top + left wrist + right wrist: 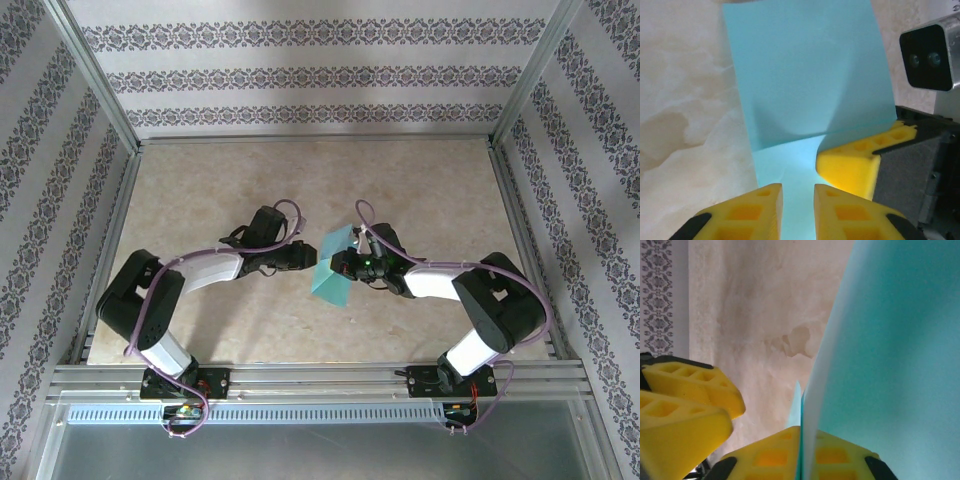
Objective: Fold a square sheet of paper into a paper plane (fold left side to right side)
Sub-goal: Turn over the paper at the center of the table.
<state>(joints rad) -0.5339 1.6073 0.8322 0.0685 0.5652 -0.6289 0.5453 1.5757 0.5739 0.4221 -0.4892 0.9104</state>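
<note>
– Marbled beige table (pixel 300 190), patterned walls (pixel 300 80) all round. Where is the sheet of paper (pixel 333 275)?
– Pinched in the right gripper (pixel 801 440), whose fingers are closed tight on its edge. It rises nearly upright from that gripper. I cannot tell whether its low corner touches the table.
– And the left gripper (pixel 798 200)?
– Just across from the right gripper, almost touching it. Its fingers stand a narrow gap apart with the sheet beyond their tips. They look loose, not clamping.
– So how should the fold go?
– I'd judge the right gripper should be the firm anchor. The left one takes the free side, carries it over slowly and matches the corners before any new crease is pressed. Paper this thin will likely buckle if pulled askew.
– How does it look?
– Plain teal-blue and unmarked, with one bend across it beside the right gripper's finger, paler below that bend. I can make out a straight crease there.
</note>
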